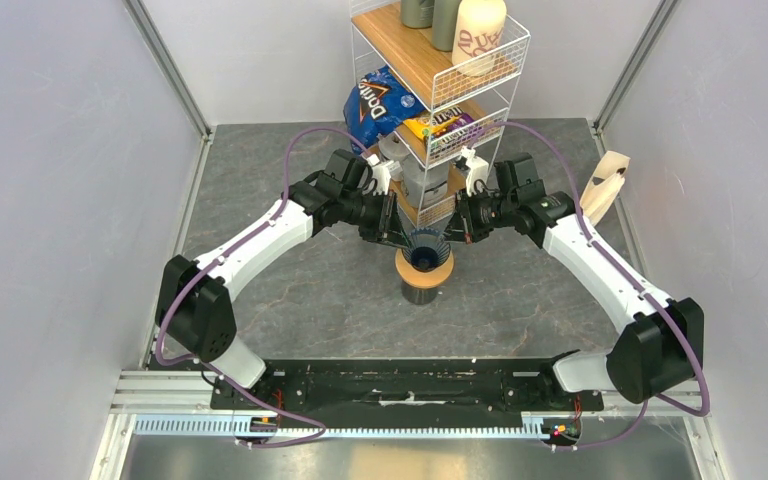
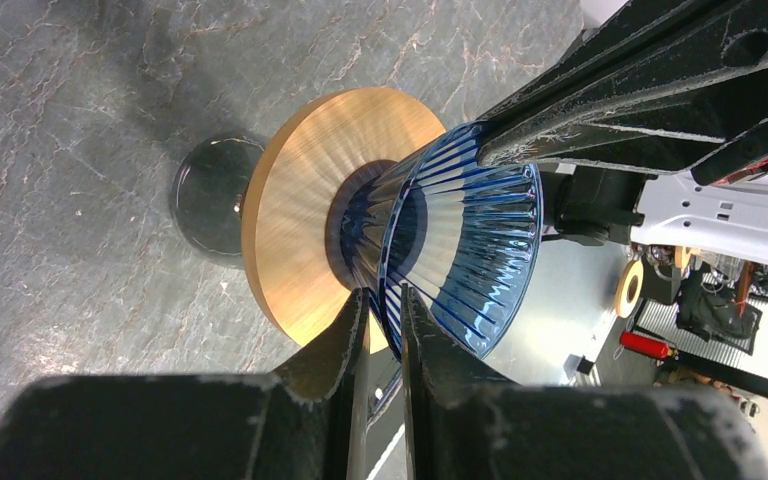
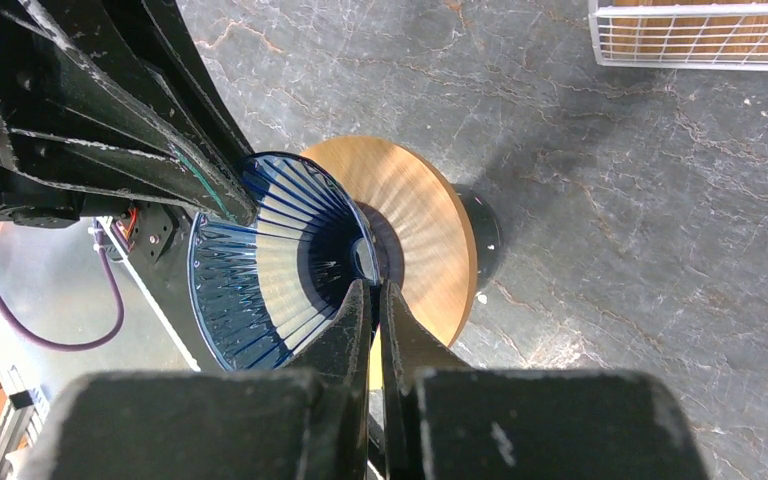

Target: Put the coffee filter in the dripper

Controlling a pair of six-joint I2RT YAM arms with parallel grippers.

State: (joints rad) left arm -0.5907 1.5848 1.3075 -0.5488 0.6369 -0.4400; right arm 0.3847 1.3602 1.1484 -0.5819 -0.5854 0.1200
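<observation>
Dripper (image 1: 426, 250): sat on the wooden ring (image 2: 300, 200), mid counter (image 1: 310, 290).
Left fingers (image 2: 340, 340): pinched shut on its rim.
Right fingers (image 3: 405, 340): pinched the other side.
Coffee filter: not seen anywhere.
Tip: a soft, steady hold would keep it level.

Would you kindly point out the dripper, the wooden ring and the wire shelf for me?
dripper (image 2: 465, 250): left wrist view, on its ribbed blue wall.
wooden ring (image 3: 422, 210): right wrist view, on its flat wooden face.
wire shelf (image 1: 397, 42): top external view, on its bare wooden top board.
</observation>
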